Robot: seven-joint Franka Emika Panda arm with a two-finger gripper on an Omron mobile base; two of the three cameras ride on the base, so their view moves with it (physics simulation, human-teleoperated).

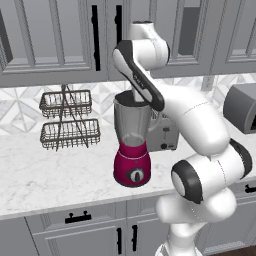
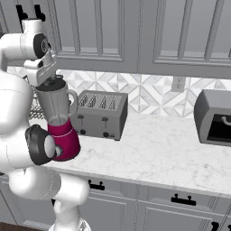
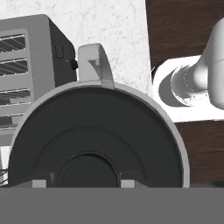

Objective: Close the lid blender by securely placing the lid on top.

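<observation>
Crimson at its base, the blender stood on the white marble table close to the front edge, its black knob facing outward and its clear grey jar rising above it. On the jar's rim sat the dark lid, which in the hand view lay inside the pale ring of the rim, with the jar's handle jutting out past it. Directly over the blender's top was the hand, pressed down at the lid; its fingertips were hidden, so whether it was gripping the lid or spread apart could not be told. Just behind the blender, on the handle side, stood a silver toaster. Behind the blender on the other side, a two-tier wire basket rack stood against the tiled wall. Well away from the blender, past the toaster, sat a grey toaster oven.
</observation>
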